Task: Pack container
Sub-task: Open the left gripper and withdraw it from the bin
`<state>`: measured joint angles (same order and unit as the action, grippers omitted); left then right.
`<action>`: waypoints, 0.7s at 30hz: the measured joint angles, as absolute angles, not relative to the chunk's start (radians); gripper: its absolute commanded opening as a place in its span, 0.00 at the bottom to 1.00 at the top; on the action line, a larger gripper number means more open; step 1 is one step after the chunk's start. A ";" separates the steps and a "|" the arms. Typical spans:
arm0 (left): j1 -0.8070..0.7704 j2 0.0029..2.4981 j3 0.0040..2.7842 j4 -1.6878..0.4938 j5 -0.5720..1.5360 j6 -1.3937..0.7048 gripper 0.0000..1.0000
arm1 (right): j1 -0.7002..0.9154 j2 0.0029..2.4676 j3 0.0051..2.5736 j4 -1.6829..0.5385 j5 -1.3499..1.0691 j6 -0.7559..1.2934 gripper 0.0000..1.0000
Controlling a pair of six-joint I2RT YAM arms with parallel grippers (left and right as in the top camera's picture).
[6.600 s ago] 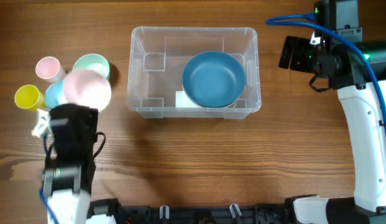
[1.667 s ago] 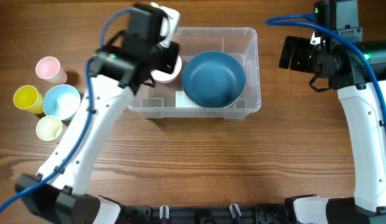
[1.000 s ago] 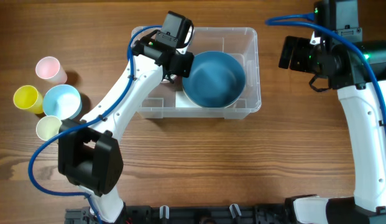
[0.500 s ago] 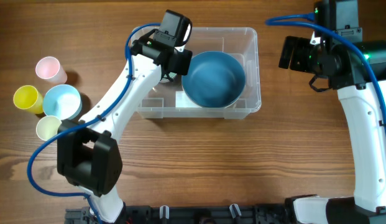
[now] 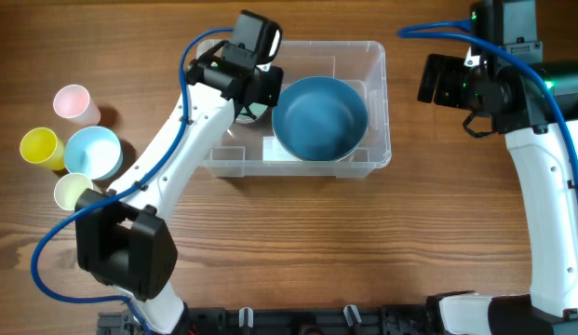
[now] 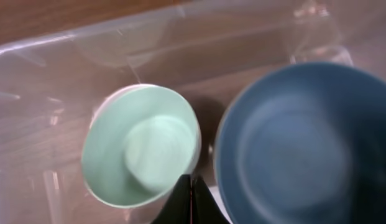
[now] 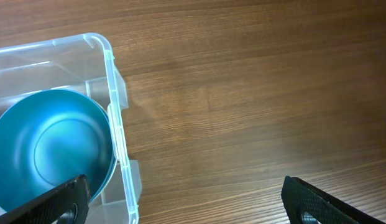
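Green bowl (image 6: 140, 146): not held, below shut, empty left tool (image 6: 189, 183), beside blue bowl (image 6: 298, 149) so both fit container (image 6: 50, 46).
Right tool (image 7: 189, 205): wide open, empty.

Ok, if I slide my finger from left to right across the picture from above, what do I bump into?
Yellow cup → light blue bowl → the robot's left arm → see-through box → the robot's right arm.

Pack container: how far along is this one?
Done: blue bowl sits in the container. Green bowl is inside too, left fingers shut and not holding it. Left: pink cup, yellow cup, light blue bowl and pale cup wait outside on the table; right fingers open.
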<state>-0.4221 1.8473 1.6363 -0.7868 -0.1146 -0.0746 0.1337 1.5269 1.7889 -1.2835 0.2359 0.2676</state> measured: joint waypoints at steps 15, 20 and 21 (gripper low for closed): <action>-0.355 2.014 1.636 -0.862 -0.133 -0.111 0.04 | 0.134 1.527 1.789 -1.283 0.236 0.268 1.00; -0.355 2.035 1.635 -0.926 -0.104 -0.111 0.04 | 0.134 1.527 1.789 -1.283 0.236 0.268 1.00; -0.355 2.035 1.635 -0.929 -0.101 -0.111 0.04 | 0.134 1.527 1.789 -1.283 0.236 0.268 1.00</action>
